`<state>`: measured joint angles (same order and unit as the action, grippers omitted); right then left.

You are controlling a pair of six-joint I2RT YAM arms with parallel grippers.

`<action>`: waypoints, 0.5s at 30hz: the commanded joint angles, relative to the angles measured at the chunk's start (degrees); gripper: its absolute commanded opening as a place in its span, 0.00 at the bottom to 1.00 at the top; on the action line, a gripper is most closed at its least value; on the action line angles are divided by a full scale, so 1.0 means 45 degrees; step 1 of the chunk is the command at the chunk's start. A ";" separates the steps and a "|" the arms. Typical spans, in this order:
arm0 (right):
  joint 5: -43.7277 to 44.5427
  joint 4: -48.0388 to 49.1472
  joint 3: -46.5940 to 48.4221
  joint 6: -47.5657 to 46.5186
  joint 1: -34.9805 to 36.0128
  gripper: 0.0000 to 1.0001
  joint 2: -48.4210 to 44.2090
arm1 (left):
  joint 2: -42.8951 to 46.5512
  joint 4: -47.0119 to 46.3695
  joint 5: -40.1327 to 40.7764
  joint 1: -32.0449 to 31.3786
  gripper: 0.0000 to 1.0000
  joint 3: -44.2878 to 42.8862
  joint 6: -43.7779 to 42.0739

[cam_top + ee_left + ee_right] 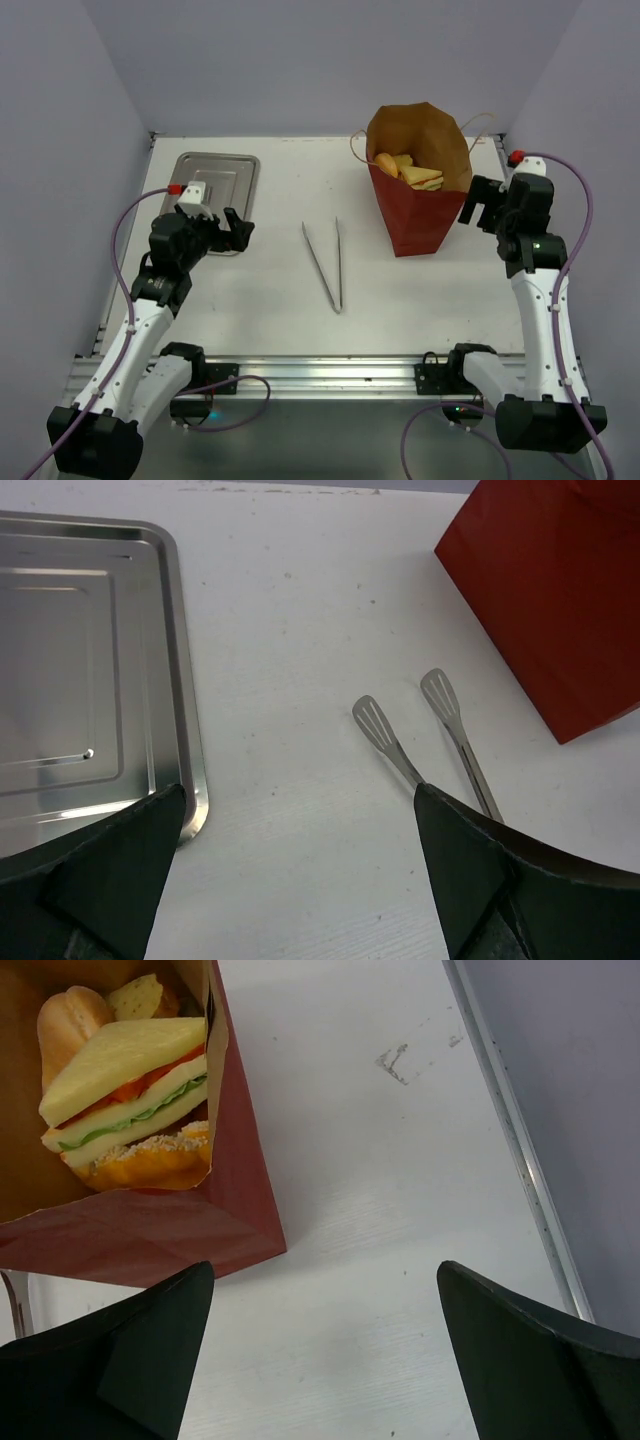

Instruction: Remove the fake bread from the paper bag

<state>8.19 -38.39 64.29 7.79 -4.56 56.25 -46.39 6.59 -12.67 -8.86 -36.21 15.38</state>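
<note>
The red paper bag (415,215) stands upright at the back right with its brown inside showing. It holds fake bread (410,172): a triangular sandwich (125,1085), a pale bun (65,1020) and a seeded orange piece (150,1160). My right gripper (480,205) is open and empty just right of the bag, above bare table (325,1265). My left gripper (232,230) (300,792) is open and empty at the near right corner of the steel tray, far from the bag. The bag's red side shows in the left wrist view (560,590).
An empty shallow steel tray (215,180) lies at the back left; its rim (185,680) is by my left finger. Metal tongs (328,262) lie in the middle of the table, tips toward the back (385,742). The table's right rail (520,1160) runs near the bag.
</note>
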 commanded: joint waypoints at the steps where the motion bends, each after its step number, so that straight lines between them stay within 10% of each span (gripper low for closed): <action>1: -0.0371 0.0269 0.0595 -0.0245 -0.0003 0.99 -0.0019 | 0.0036 -0.0663 -0.0349 0.0075 1.00 -0.0001 -0.0292; 9: -0.6047 -0.0665 0.1159 -0.5257 0.0016 0.99 0.0351 | -0.0023 -0.0664 -0.0466 0.0075 1.00 0.0018 -0.0292; 15: -0.6369 -0.1585 0.1787 -0.6243 0.0017 0.99 0.0742 | -0.0042 -0.0800 -0.0720 0.0075 1.00 0.0018 -0.0292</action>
<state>-15.16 -43.16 69.49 -13.87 -4.47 59.57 -46.52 6.42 -13.87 -8.86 -36.21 15.35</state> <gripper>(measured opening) 0.987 0.996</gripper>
